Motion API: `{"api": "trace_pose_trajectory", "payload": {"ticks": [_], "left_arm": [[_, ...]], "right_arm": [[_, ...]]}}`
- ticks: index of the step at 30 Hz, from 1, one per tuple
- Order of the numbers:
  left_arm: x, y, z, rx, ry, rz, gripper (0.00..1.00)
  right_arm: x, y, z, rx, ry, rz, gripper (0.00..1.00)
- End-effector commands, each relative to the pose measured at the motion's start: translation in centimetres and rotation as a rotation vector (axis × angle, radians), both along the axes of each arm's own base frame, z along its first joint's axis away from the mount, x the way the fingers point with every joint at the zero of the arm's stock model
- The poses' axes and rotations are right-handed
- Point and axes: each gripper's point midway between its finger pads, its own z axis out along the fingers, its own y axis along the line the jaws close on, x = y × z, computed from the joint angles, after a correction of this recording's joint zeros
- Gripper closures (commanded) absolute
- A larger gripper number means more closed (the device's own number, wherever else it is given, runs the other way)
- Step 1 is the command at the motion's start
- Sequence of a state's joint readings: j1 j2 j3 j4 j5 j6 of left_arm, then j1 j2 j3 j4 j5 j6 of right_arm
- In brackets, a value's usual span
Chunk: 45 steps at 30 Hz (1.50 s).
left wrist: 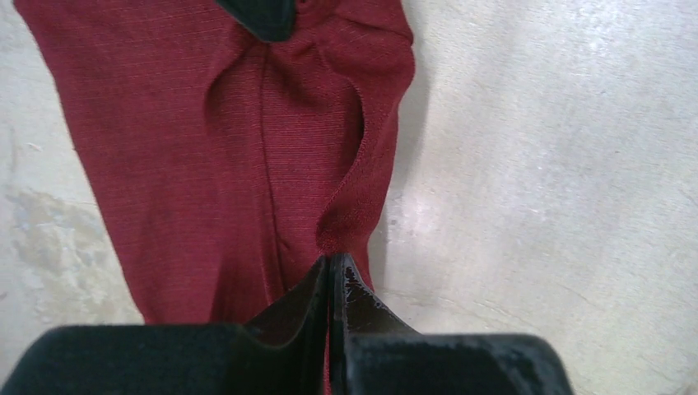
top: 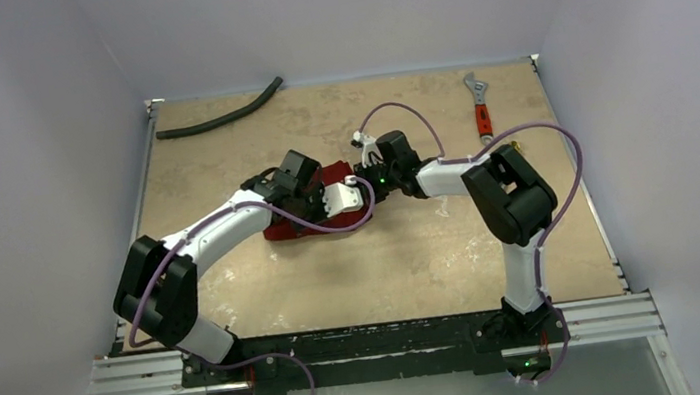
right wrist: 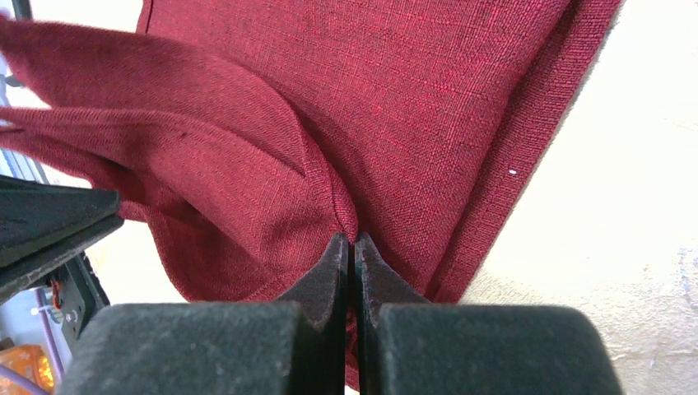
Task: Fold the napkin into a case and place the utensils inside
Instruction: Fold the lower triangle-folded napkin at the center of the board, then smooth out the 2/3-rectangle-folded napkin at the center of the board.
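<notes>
The dark red napkin (top: 314,224) lies mid-table, mostly under both wrists. In the left wrist view the napkin (left wrist: 197,164) stretches away as a long strip, and my left gripper (left wrist: 332,260) is shut on a raised pinch of its right edge. In the right wrist view my right gripper (right wrist: 351,240) is shut on a lifted fold of the napkin (right wrist: 411,107), which puffs up to the left over a flat layer. From above, the left gripper (top: 324,201) and the right gripper (top: 371,185) sit close together over the cloth. The utensils are out of view.
A black hose (top: 220,119) lies at the back left. A red-handled silver wrench (top: 481,111) lies at the back right. Grey walls close in the table on three sides. The right arm's elbow (top: 513,200) rises over the right half of the table.
</notes>
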<state>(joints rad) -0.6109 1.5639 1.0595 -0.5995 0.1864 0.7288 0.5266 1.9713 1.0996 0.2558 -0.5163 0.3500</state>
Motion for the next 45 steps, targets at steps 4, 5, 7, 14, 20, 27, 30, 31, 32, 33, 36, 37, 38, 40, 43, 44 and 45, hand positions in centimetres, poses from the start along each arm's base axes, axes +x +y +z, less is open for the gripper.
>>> {"api": "trace_pose_trajectory", "payload": {"ticks": [4,5,7,14,20,27,30,31,32,33,36,37,38,40,43,44,45], "left_arm": [[2.9,-0.6,2.1,0.008,-0.144,-0.028,1.0],[3.2,-0.4,1.9,0.018,-0.15,-0.028,1.0],[3.7,-0.2,1.4,0.034,-0.16,-0.027,1.0],[5.4,2.0,-0.2,0.06,-0.159,0.021,1.0],[6.0,3.6,-1.5,0.071,-0.138,0.045,1.0],[5.6,3.0,-2.0,0.038,-0.117,0.037,1.0],[5.7,2.8,-2.0,0.029,-0.116,0.035,1.0],[5.7,2.8,-2.1,0.028,-0.116,0.035,1.0],[5.8,2.8,-2.0,0.027,-0.118,0.035,1.0],[5.7,2.8,-2.0,0.028,-0.118,0.036,1.0],[5.7,2.8,-2.0,0.024,-0.12,0.039,1.0],[5.8,2.7,-1.8,0.021,-0.122,0.041,1.0],[5.9,2.7,-1.7,0.018,-0.124,0.043,1.0],[6.1,2.5,-1.4,0.011,-0.128,0.049,1.0],[6.4,2.6,-1.0,0.008,-0.137,0.054,1.0],[6.6,2.6,-0.8,0.005,-0.14,0.059,1.0],[6.7,2.7,-0.6,0.002,-0.141,0.063,1.0]], "right_arm": [[0.0,0.1,2.6,0.028,-0.04,0.036,0.99],[-0.1,0.1,2.6,0.029,-0.039,0.039,0.98],[-0.3,0.2,2.8,0.035,-0.037,0.051,0.95],[-0.7,0.7,4.1,0.068,-0.036,0.093,0.77],[-1.4,1.1,6.1,0.1,-0.023,0.136,0.58],[-0.4,0.7,9.0,0.1,-0.064,0.108,0.49],[1.3,0.3,9.8,0.087,-0.09,0.078,0.47],[1.9,0.2,10.1,0.088,-0.098,0.07,0.47],[2.6,0.2,10.3,0.092,-0.107,0.064,0.47],[3.2,0.4,10.4,0.094,-0.112,0.06,0.48],[5.3,1.4,9.9,0.094,-0.127,0.062,0.57],[6.1,1.7,9.9,0.096,-0.139,0.055,0.62],[6.7,2.0,9.6,0.097,-0.144,0.048,0.65],[7.4,2.5,8.8,0.1,-0.134,0.04,0.72],[7.8,2.6,7.1,0.089,-0.112,0.034,0.81],[7.8,2.5,6.4,0.08,-0.106,0.027,0.81],[7.7,2.3,5.5,0.068,-0.098,0.021,0.82]]}}
